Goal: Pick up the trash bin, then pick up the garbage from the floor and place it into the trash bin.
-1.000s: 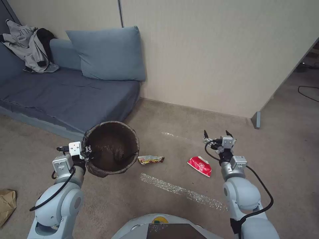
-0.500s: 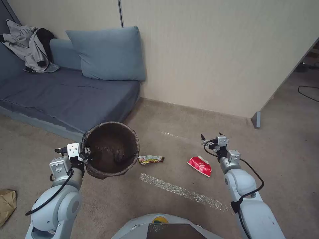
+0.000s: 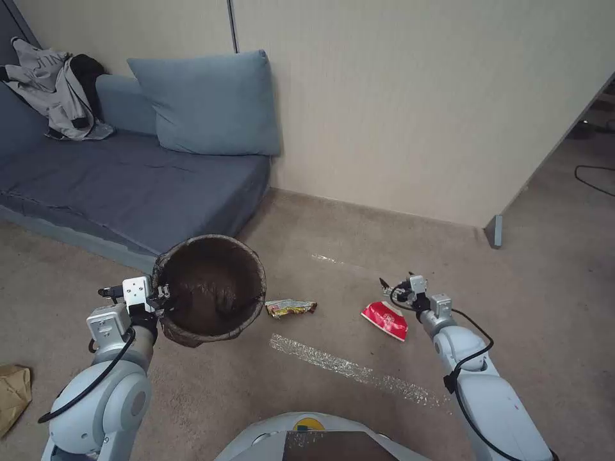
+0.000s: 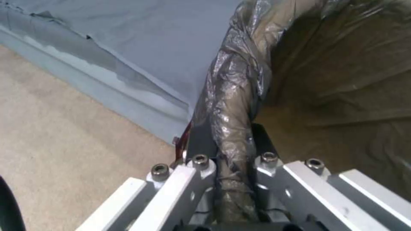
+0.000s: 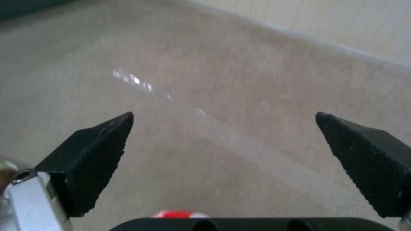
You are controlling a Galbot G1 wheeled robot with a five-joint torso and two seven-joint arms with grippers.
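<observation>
right gripper jaws wide, empty, above carpet | red packet just beside, nearer robot | left gripper clamps trash bin rim

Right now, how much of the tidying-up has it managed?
Done: the left claw is clamped on the rim of the trash bin, holding it up. In hand: the right claw is open above the red packet. Left: that packet, the yellow wrapper, and the brown paper bag.
</observation>
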